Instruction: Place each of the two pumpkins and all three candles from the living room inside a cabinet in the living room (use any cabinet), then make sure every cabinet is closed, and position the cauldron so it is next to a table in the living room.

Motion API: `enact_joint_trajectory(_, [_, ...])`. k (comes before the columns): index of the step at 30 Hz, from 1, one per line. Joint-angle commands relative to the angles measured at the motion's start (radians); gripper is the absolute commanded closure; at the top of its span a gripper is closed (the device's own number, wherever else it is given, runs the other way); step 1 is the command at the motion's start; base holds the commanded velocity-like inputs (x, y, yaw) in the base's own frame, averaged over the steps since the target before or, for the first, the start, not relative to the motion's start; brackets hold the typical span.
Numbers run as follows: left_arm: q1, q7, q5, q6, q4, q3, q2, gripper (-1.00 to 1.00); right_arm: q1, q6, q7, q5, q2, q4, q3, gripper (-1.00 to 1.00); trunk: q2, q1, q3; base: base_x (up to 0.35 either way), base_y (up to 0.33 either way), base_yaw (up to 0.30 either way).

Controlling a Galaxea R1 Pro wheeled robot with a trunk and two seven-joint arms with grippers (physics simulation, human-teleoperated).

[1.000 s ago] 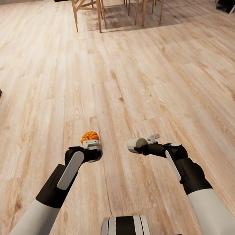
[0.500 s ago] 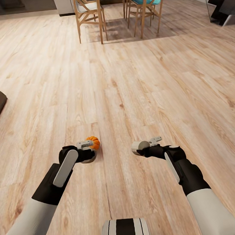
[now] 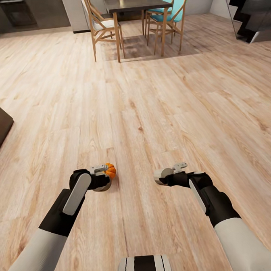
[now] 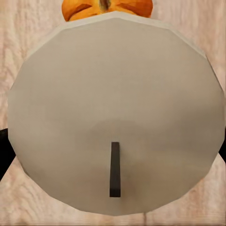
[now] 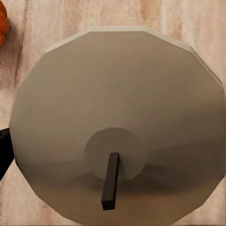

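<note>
Transit step: left end effector (image 3: 102, 170) holds a candle and pumpkin (image 3: 110, 170), right end effector (image 3: 176, 169) grips a candle (image 3: 162, 175); drive smoothly toward the cabinet, arms level.

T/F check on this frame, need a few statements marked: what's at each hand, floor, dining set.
1. An orange pumpkin is at the left hand. True.
2. A pale candle with a dark wick is at the right hand. True.
3. The floor is grey tile. False: it is light wood planks.
4. The chairs at the dining table are black metal. False: they have wooden frames, some with teal seats.
5. The hands are reaching over the dining table. False: the table stands far across the floor, and both hands are above bare planks.
</note>
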Motion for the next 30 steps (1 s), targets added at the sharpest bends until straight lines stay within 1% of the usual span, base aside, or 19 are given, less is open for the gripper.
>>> enact_joint_trajectory(1, [0.000, -0.001, 0.000, 0.000, 0.007, 0.000, -0.001, 1.00, 0.000, 0.001, -0.002, -0.002, 0.000, 0.003, 0.000, 1.00, 0.000, 0.000, 0.004, 0.000, 0.000, 0.000])
enact_joint_trajectory(6, [0.000, -0.002, 0.000, 0.000, 0.023, 0.000, -0.003, 1.00, 0.000, 0.001, -0.019, -0.001, -0.001, 0.017, 0.002, 1.00, 0.001, -0.003, 0.023, 0.000, 0.000, 0.000])
enact_joint_trajectory(9, [0.000, -0.002, 0.000, 0.000, 0.024, 0.001, -0.002, 1.00, 0.000, 0.001, -0.057, -0.002, -0.001, 0.021, 0.000, 1.00, 0.002, -0.004, 0.035, 0.000, 0.000, 0.000])
enact_joint_trajectory(16, [0.000, -0.002, 0.000, 0.000, 0.026, 0.002, -0.003, 1.00, 0.000, 0.002, -0.060, -0.003, -0.002, 0.022, -0.001, 1.00, 0.004, -0.007, 0.062, 0.000, 0.000, 0.000])
enact_joint_trajectory(18, [0.000, -0.002, 0.000, 0.000, 0.032, 0.003, -0.003, 1.00, 0.000, 0.001, -0.064, -0.002, -0.002, 0.044, 0.000, 1.00, 0.004, -0.008, 0.070, 0.000, 0.000, 0.000])
enact_joint_trajectory(19, [0.000, -0.002, 0.000, 0.000, 0.040, 0.004, -0.003, 1.00, 0.000, 0.001, -0.069, -0.002, -0.003, 0.059, 0.000, 1.00, 0.004, -0.008, 0.074, 0.000, 0.000, 0.000])
enact_joint_trajectory(20, [0.000, -0.004, 0.000, 0.000, 0.075, 0.004, -0.004, 1.00, -0.001, 0.000, -0.086, -0.001, -0.003, 0.089, 0.000, 1.00, 0.005, -0.009, 0.077, 0.000, 0.000, 0.000])
enact_joint_trajectory(21, [-0.001, -0.007, 0.001, -0.001, 0.135, 0.003, -0.007, 1.00, -0.001, -0.001, -0.114, -0.001, -0.003, 0.123, 0.001, 1.00, 0.005, -0.009, 0.081, 0.000, 0.000, 0.000])
enact_joint_trajectory(24, [-0.002, -0.008, 0.000, -0.001, 0.149, 0.003, -0.018, 1.00, -0.001, -0.004, -0.116, -0.001, -0.005, 0.161, 0.005, 1.00, 0.006, -0.011, 0.093, 0.000, 0.000, 0.000])
enact_joint_trajectory(28, [-0.002, -0.008, 0.000, -0.001, 0.155, 0.004, -0.018, 1.00, -0.001, -0.003, -0.117, -0.001, -0.005, 0.171, 0.006, 1.00, 0.007, -0.013, 0.108, 0.000, 0.000, 0.000])
enact_joint_trajectory(30, [-0.002, -0.008, 0.000, -0.003, 0.174, 0.006, -0.018, 1.00, -0.001, -0.003, -0.119, 0.000, -0.003, 0.181, 0.006, 1.00, 0.007, -0.013, 0.116, 0.000, 0.000, 0.000])
